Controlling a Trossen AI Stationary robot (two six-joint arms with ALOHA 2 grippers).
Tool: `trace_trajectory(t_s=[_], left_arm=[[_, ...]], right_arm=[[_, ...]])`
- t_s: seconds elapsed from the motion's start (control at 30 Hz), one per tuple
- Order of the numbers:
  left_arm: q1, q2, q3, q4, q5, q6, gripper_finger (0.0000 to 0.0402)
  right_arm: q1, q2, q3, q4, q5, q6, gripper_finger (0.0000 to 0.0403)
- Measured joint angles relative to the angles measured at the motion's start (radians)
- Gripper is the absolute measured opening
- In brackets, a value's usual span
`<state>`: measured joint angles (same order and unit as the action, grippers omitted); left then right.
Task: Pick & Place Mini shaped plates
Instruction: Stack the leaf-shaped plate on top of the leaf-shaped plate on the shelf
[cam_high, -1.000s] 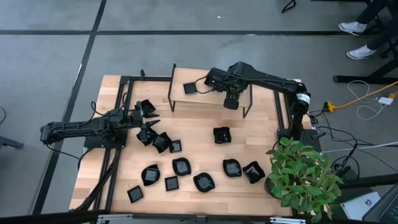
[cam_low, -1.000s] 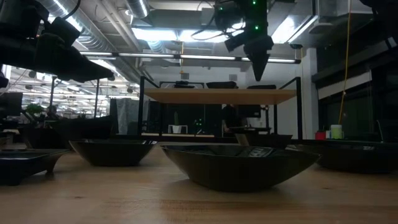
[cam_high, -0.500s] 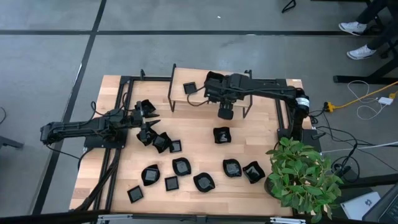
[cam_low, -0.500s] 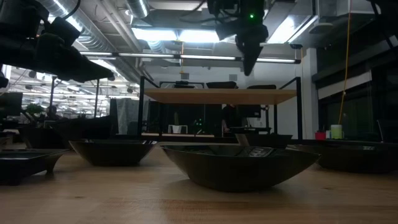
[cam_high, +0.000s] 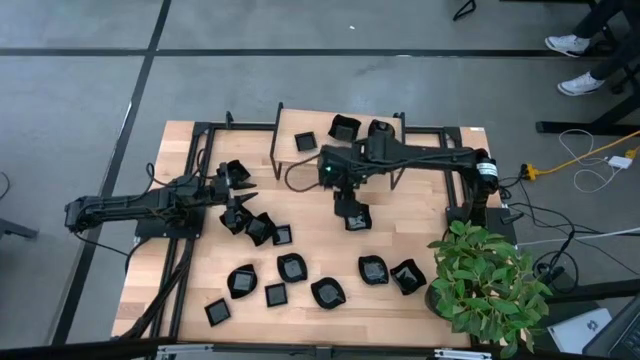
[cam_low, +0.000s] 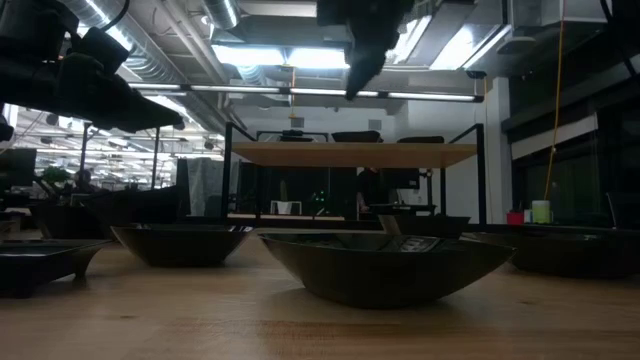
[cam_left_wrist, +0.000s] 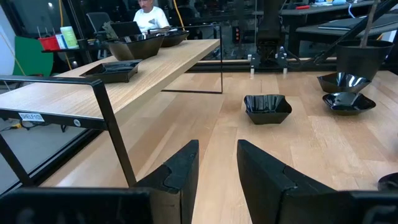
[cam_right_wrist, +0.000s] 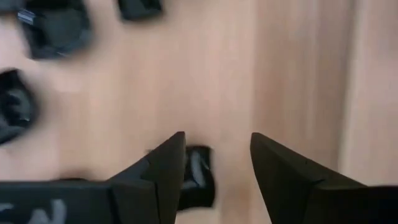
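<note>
Scattered along the near wooden table: glossy black mini shaped plates, all empty. Mid-table, right end effector released, jaws spread above one. Left end effector parted, empty. Farthest, raised wooden shelf bearing three dishes.

Grey floor, ceiling lights, potted plant.

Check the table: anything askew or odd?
Mostly tidy. One oddity: by the left pincer, several plates sit bunched, overlapping and tilted, not flat like the loose ones in front. Three plates are on the shelf. The right pincer, open, hovers by a lone plate at mid-table. No spills or breakage visible.
</note>
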<state>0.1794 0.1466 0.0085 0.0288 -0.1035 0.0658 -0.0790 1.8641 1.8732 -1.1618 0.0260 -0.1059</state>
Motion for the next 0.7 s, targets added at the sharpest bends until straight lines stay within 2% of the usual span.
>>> trace_trajectory(t_s=[0.3,0.7], left_arm=[[0.000,0.000,0.000,0.000,0.000,0.000,0.0104],[0.000,0.000,0.000,0.000,0.000,0.000,0.0104]], right_arm=[[0.117,0.000,0.000,0.127,-0.057,-0.004,0.0180],[0.229,0.000,0.000,0.122,-0.053,-0.004,0.0180]])
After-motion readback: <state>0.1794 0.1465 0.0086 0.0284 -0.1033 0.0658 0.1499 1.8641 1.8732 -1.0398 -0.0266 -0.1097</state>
